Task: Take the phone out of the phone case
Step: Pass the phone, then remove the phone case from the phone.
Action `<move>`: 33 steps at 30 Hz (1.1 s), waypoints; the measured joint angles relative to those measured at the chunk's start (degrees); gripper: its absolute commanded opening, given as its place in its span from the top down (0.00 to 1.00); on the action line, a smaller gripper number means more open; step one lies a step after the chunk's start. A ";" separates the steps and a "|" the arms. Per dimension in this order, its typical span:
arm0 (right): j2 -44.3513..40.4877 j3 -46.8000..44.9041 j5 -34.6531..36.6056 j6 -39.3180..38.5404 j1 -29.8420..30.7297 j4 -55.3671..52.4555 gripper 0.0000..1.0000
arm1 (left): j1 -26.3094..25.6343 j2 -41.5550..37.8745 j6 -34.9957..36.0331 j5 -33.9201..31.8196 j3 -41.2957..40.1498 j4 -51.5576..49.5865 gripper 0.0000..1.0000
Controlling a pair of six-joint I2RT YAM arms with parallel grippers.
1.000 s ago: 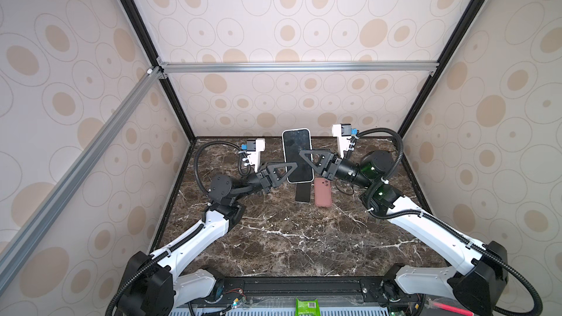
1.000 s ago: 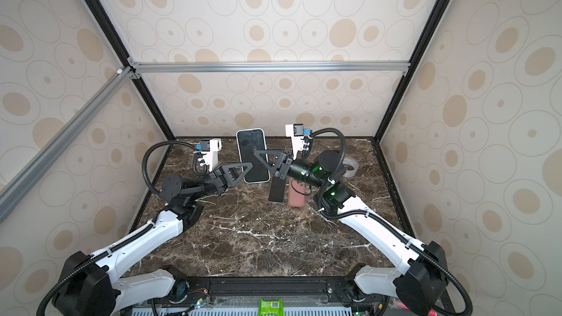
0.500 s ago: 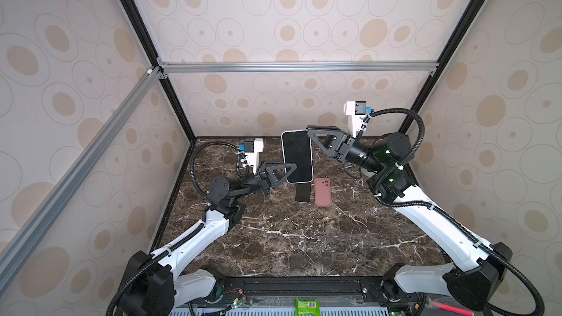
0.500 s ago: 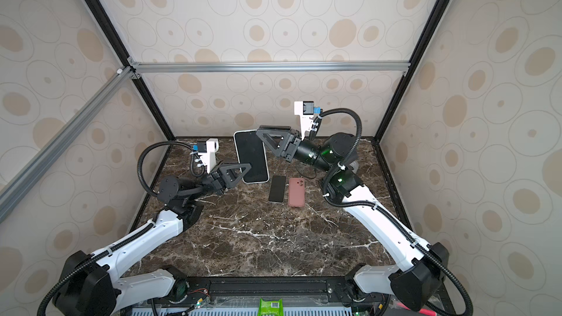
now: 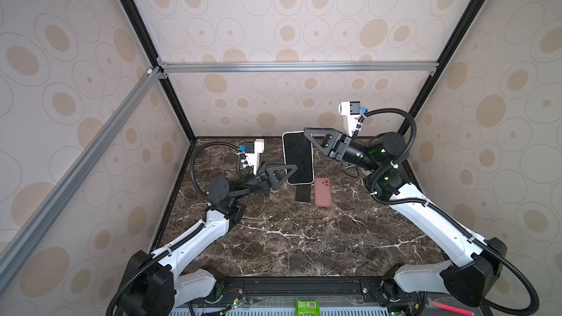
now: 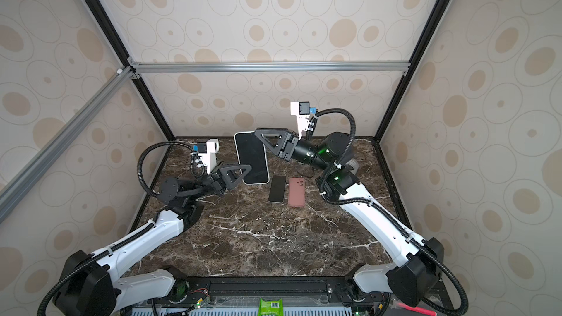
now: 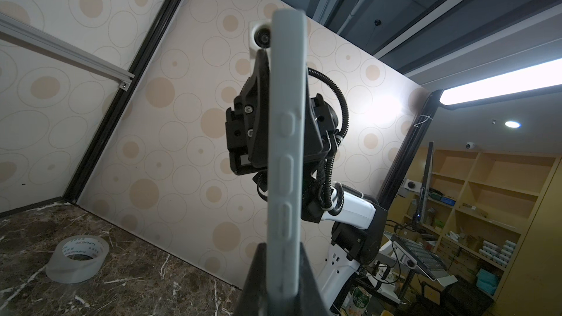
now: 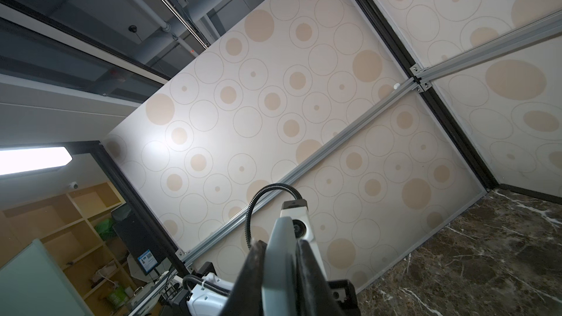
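A phone with a dark screen [image 5: 298, 158] [image 6: 251, 158] sits in a pale grey phone case and is held upright above the table. My left gripper [image 5: 292, 168] [image 6: 247, 168] is shut on the lower left edge. In the left wrist view the case's side with its buttons [image 7: 286, 147] rises from between the jaws of the left gripper [image 7: 281, 253]. My right gripper [image 5: 307, 132] [image 6: 258, 131] is shut on the case's upper right corner. The right wrist view shows both jaws of the right gripper [image 8: 279, 246] pressed against the case's edge [image 8: 278, 269].
A bare black phone [image 5: 303, 193] [image 6: 277, 189] and a pink case [image 5: 323, 192] [image 6: 296, 192] lie side by side on the marble table below the held phone. A roll of clear tape [image 7: 77, 258] lies by the back right wall.
My right gripper left the phone's right side, rose with its jaws open, then came in and closed on the upper right corner. The left gripper and phone barely moved.
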 measured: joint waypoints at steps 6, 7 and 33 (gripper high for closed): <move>1.68 -0.07 0.37 2.75 -0.44 4.66 0.95 | 0.24 1.66 -0.46 -0.55 1.16 1.03 1.00; 2.01 -0.07 0.52 3.48 -0.63 5.53 0.96 | 0.44 2.51 -0.46 -0.39 1.70 1.62 1.00; 7.76 1.51 9.22 10.69 -0.76 11.87 0.85 | 4.72 23.93 -6.32 3.85 10.75 24.52 1.00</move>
